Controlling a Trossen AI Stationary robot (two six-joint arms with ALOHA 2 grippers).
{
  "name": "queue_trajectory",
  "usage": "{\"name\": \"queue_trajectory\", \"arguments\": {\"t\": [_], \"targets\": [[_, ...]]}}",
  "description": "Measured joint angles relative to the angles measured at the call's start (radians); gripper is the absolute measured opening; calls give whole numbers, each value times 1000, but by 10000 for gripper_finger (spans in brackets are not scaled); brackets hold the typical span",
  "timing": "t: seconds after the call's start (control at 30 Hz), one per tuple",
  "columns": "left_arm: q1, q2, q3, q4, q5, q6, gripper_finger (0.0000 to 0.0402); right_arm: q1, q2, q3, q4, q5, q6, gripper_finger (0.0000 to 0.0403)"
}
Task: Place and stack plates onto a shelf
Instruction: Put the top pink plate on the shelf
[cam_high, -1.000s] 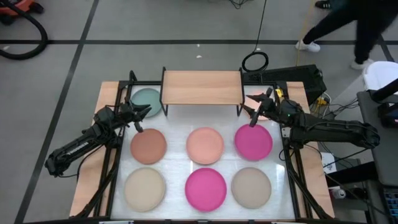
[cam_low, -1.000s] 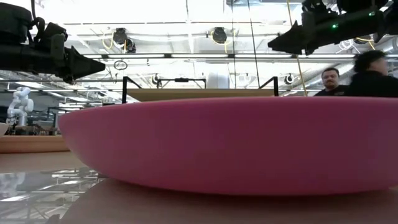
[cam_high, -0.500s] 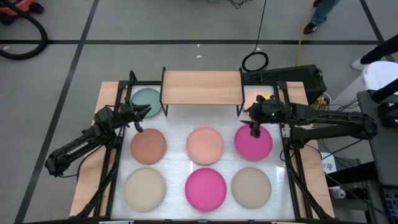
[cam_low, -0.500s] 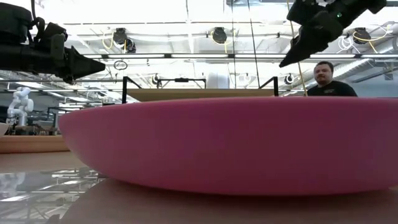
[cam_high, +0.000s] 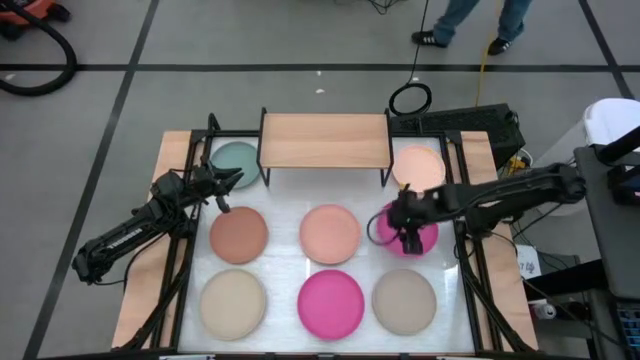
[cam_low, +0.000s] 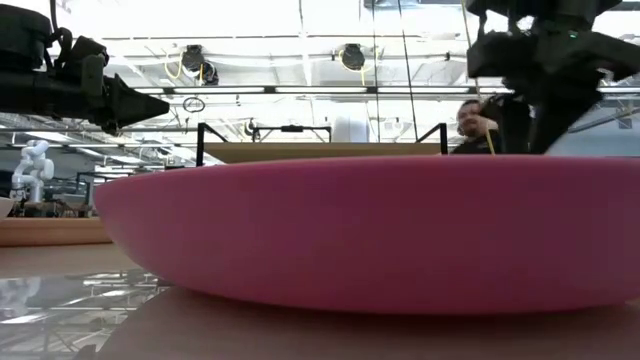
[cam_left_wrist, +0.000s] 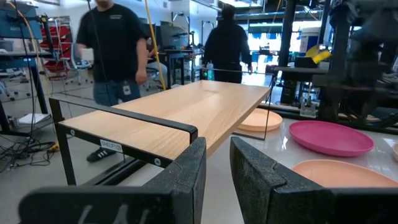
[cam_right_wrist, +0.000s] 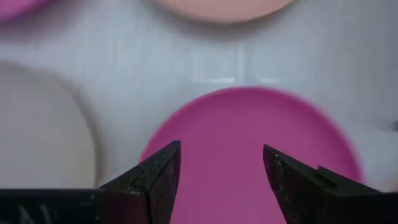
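Note:
Several plates lie flat on the white table (cam_high: 285, 215). In the middle row are a brown one (cam_high: 238, 233), a peach-pink one (cam_high: 330, 232) and a magenta one (cam_high: 385, 232). My right gripper (cam_high: 406, 236) (cam_right_wrist: 221, 163) hangs open over that magenta plate (cam_right_wrist: 249, 155), fingers pointing down, one on either side of its middle. I cannot see that they touch it. The wooden shelf (cam_high: 324, 140) stands at the far edge with nothing on it. My left gripper (cam_high: 226, 190) (cam_left_wrist: 217, 165) waits near the shelf's left end, fingers slightly apart.
A teal plate (cam_high: 237, 158) lies left of the shelf and a peach plate (cam_high: 418, 167) right of it. The near row holds beige (cam_high: 233, 302), magenta (cam_high: 331, 302) and beige (cam_high: 404, 300) plates. Black frame rails run along both table sides. People (cam_left_wrist: 115, 43) move beyond the far edge.
My right gripper has swung from beside the shelf's right end toward the near edge and a little left. It has tipped from level to pointing down and has lowered over the magenta plate. The peach plate by the shelf now shows whole. People have walked past behind the table.

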Motion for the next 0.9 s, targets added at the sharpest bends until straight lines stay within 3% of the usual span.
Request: {"name": "queue_trajectory", "arguments": {"t": [0.37, 0.67, 0.9], "targets": [[0, 0, 0, 0, 0, 0, 76, 153, 136, 0, 62, -2, 142, 210], [0, 0, 0, 0, 0, 0, 76, 188, 194, -2, 99, 2, 204, 210], [0, 0, 0, 0, 0, 0, 76, 178, 221, -81, 193, 7, 241, 207]]}}
